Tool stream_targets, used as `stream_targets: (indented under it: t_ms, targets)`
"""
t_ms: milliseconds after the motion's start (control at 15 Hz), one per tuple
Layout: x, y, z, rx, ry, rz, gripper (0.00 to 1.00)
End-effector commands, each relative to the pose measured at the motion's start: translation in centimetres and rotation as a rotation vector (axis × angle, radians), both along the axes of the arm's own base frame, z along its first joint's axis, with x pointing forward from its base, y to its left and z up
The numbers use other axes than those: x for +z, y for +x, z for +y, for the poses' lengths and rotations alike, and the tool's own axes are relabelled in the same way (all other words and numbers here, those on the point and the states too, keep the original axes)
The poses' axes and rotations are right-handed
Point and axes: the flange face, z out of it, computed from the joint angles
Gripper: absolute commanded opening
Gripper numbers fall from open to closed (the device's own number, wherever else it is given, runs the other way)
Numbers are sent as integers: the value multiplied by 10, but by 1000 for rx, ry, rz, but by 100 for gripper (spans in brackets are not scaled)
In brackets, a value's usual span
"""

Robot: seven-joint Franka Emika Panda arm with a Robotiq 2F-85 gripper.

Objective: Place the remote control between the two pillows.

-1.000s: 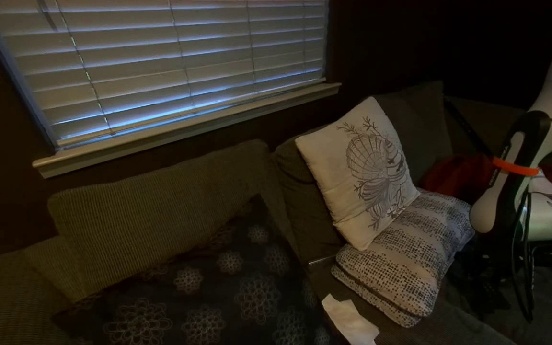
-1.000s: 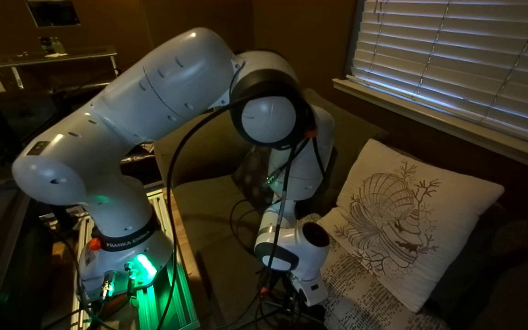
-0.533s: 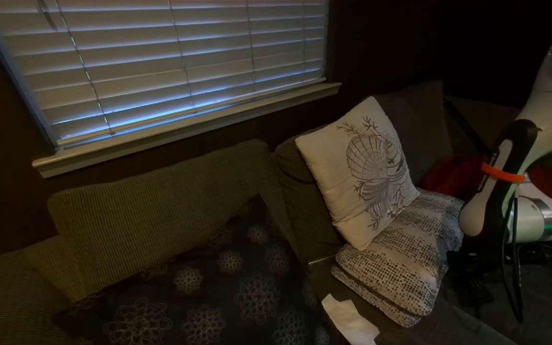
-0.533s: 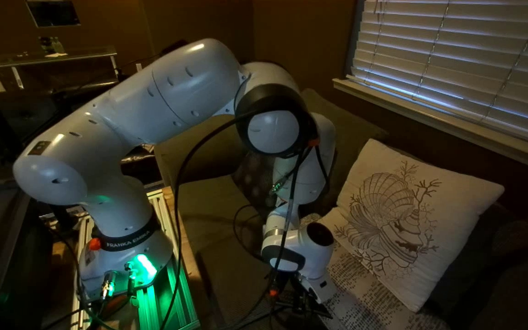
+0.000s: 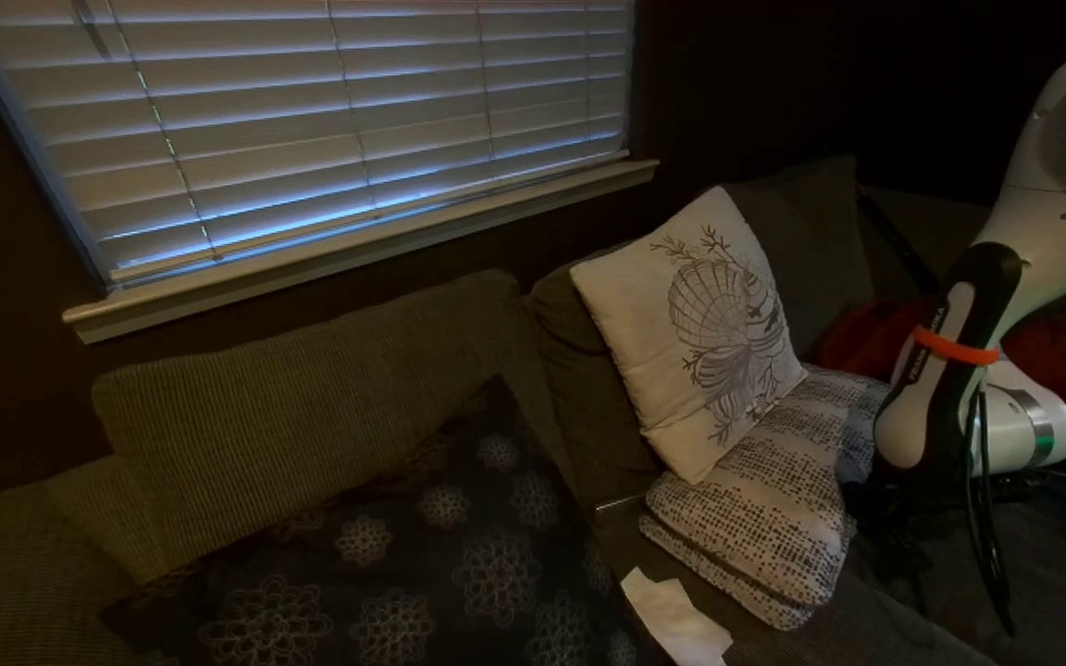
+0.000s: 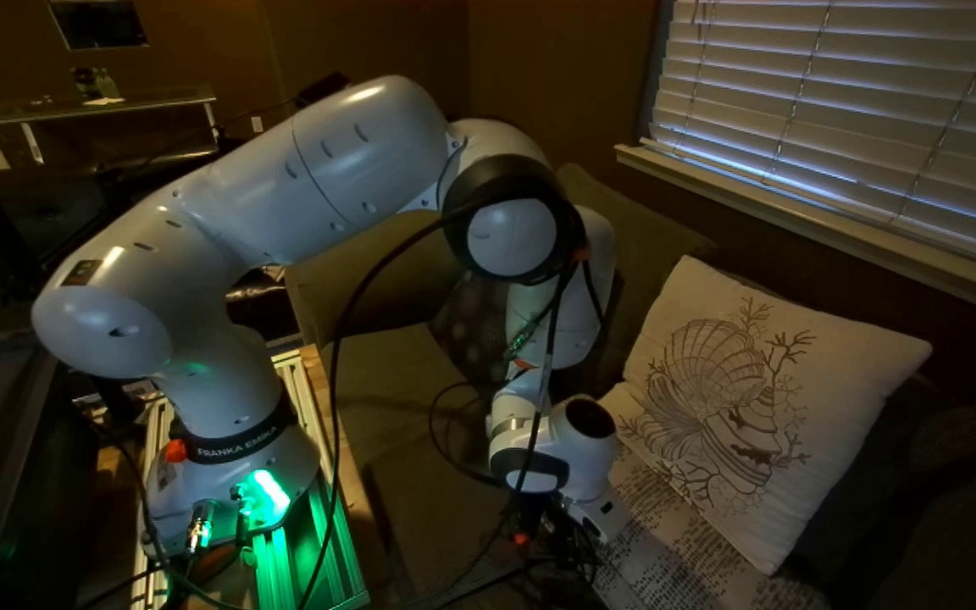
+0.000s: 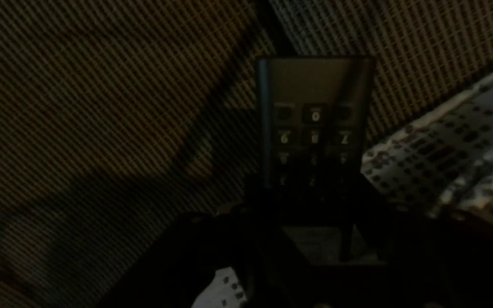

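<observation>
The cream pillow with a shell motif shows in both exterior views (image 5: 713,324) (image 6: 725,407). It leans on the sofa back, its lower edge on the speckled whitish pillow, also in both exterior views (image 5: 764,499) (image 6: 662,542). The speckled pillow lies flat and appears at the right in the wrist view (image 7: 447,145). My gripper (image 7: 308,192) is shut on the black remote control (image 7: 315,115), its fingers on the long sides. The keypad end sticks out over the brown sofa fabric. The gripper is dark in the exterior views, beside the speckled pillow; the remote is hidden there.
A large navy flowered cushion (image 5: 422,564) lies on the sofa. A white paper (image 5: 676,618) lies near the speckled pillow. A red cloth (image 5: 875,333) is behind the arm. A window with blinds (image 5: 339,129) is above the sofa. Cables (image 6: 335,373) hang from the arm.
The arm has lowered slightly and moved closer to the speckled pillow, covering more of its edge. In an exterior view the wrist has shifted toward the pillows. The pillows look nearly unmoved.
</observation>
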Motion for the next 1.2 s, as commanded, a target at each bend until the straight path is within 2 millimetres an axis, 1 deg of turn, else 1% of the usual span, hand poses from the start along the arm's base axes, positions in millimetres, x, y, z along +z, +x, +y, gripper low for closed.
stream_targets:
  t_ms: [0,267,533,800,933,1133]
  targets:
    - [7,20,13,138,-50,-63,28]
    - [10,32,21,239,-80,-74,28]
    - [15,46,24,311,-114,-79,28]
    - [15,59,29,377,-139,-84,28]
    - [18,65,29,392,-163,-112,28]
    - [21,68,32,391,-191,-164,28]
